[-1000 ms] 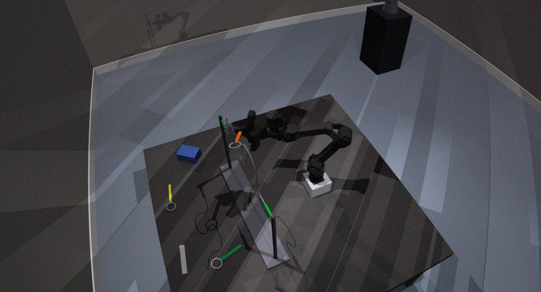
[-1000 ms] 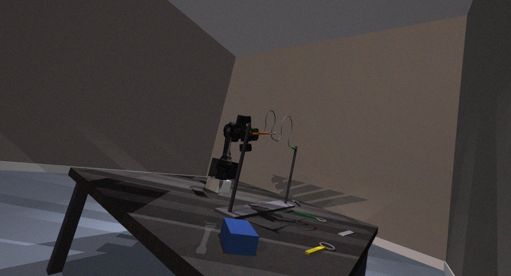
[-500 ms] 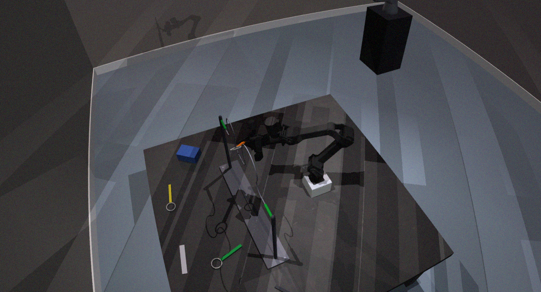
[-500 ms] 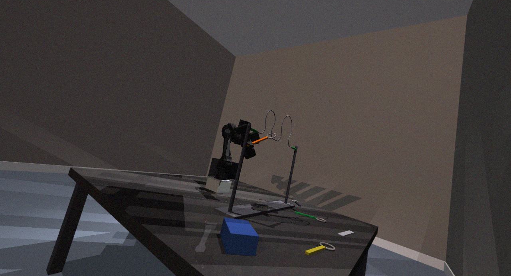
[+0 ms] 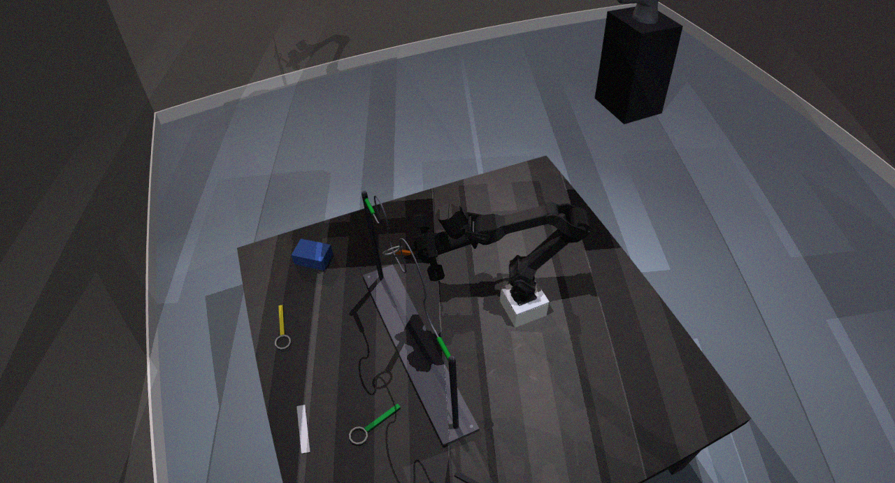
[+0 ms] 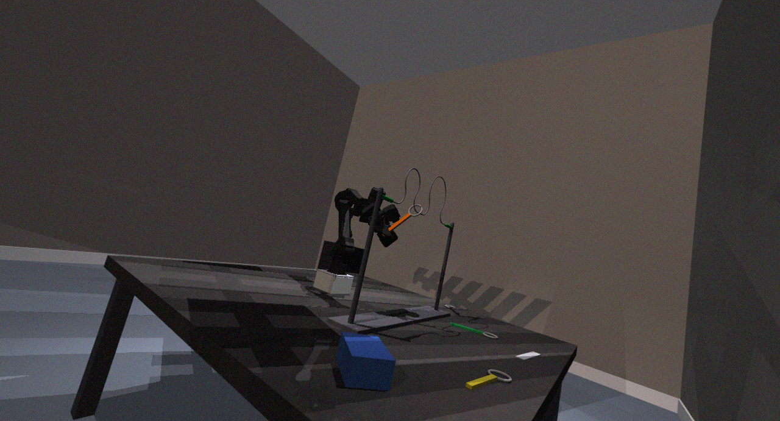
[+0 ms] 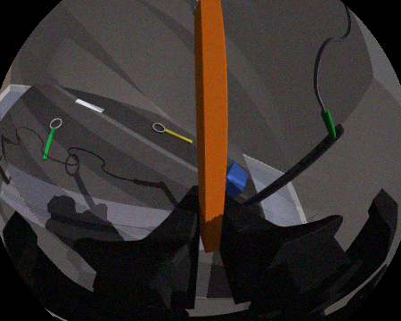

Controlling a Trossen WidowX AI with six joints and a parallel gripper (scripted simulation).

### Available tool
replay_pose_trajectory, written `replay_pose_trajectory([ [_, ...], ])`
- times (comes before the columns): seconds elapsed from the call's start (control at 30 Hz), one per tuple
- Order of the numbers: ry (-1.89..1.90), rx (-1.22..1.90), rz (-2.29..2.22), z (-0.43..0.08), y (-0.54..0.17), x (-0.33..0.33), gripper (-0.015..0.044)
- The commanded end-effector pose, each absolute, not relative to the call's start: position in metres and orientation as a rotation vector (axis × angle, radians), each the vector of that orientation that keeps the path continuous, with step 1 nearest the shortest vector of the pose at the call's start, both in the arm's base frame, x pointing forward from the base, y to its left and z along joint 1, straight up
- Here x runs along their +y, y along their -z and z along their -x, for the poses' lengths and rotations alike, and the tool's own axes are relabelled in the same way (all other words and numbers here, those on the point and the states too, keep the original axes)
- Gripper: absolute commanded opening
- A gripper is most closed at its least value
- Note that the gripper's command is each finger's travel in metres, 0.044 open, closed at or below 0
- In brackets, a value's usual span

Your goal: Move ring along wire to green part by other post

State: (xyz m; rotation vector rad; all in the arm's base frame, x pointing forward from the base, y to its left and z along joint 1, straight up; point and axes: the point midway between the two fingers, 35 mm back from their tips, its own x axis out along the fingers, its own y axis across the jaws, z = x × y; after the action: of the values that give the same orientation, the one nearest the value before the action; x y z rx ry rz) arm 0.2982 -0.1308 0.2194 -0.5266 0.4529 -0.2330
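My gripper [image 5: 415, 253] [image 6: 389, 229] [image 7: 203, 191] is shut on the orange handle [image 5: 405, 252] [image 6: 399, 222] [image 7: 211, 111]. The handle slants up to its ring [image 5: 391, 249] [image 6: 415, 210], which is by the low bend between the two tall loops of the grey wire [image 5: 424, 286] [image 6: 413, 169] [image 7: 316, 80]. The wire seems to pass through it; whether they touch cannot be told. One green part [image 5: 370, 205] [image 6: 387, 198] [image 7: 328, 124] is at the post [image 5: 373, 242] [image 6: 365, 258] [image 7: 294, 171] near the blue block, the other [image 5: 443, 347] [image 6: 448, 225] at the far post [image 5: 453, 393] [image 6: 444, 265].
The posts stand on a grey base plate [image 5: 397, 311]. A blue block [image 5: 311, 255] [image 6: 364, 364] [image 7: 237, 178], a yellow-handled ring [image 5: 281, 321] [image 6: 481, 381], a green-handled ring [image 5: 382, 417] [image 6: 466, 328] and a white strip [image 5: 303, 428] [image 6: 528, 355] lie on the table.
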Motion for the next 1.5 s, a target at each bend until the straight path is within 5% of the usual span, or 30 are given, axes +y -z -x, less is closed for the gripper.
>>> replay_pose_trajectory([
  [0.0,0.209,0.461,0.422,-0.297,-0.213,-0.116,-0.0150],
  [1.47,0.095,0.495,0.010,-0.295,-0.202,-0.028,-0.0150],
])
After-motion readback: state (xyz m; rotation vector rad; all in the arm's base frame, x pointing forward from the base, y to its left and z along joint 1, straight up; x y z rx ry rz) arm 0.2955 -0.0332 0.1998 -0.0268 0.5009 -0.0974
